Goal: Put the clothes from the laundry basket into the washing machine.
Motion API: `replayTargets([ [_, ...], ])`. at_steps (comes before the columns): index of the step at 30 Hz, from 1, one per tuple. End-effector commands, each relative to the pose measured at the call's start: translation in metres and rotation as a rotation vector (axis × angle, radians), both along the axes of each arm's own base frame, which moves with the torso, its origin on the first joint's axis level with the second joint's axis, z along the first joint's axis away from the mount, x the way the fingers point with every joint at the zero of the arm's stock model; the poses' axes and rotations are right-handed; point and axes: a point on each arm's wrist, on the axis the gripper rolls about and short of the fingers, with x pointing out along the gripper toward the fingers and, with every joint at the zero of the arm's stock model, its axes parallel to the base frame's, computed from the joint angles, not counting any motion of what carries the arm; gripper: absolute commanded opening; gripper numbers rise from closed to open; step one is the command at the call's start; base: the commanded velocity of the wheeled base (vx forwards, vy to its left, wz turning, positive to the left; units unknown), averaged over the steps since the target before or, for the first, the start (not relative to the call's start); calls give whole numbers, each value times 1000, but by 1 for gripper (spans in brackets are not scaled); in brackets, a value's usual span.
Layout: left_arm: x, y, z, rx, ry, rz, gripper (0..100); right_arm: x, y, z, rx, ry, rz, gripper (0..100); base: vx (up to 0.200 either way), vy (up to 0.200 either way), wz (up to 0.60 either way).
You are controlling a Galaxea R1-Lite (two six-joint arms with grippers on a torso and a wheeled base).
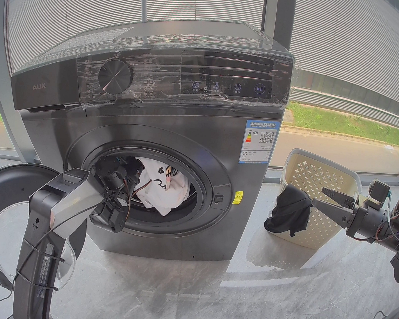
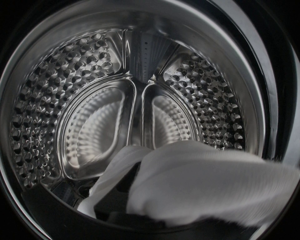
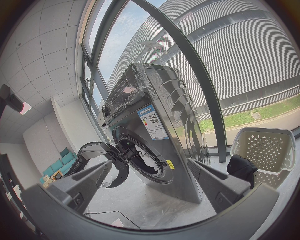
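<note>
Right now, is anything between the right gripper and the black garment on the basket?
Nothing visible does. The open right gripper points at the black garment draped over the laundry basket rim, and the gap between them is clear.

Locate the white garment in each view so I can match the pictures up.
Head view: the white garment sits in the washer's round door opening, left of the picture's centre.
Left wrist view: the white garment lies across the opening's near edge, in front of the steel drum.
Right wrist view: it is a small white patch inside the opening.
Shared landmark: the door opening.
</note>
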Motion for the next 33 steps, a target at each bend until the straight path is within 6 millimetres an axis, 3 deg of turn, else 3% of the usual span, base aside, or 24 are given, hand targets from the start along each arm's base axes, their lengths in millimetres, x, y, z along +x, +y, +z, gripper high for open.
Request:
replayTargets([
  [1,6,0,8,-9,-47,5,0,1,0,-2,-1,8,0,100,0,0,0],
  [20,20,5,22,-30,-144,18,0,3,1,-5,-5,22,2,100,0,0,0],
  [33,20,6,3,-13,-84,14,0,4,1,-6,-8,28,3,100,0,0,0],
])
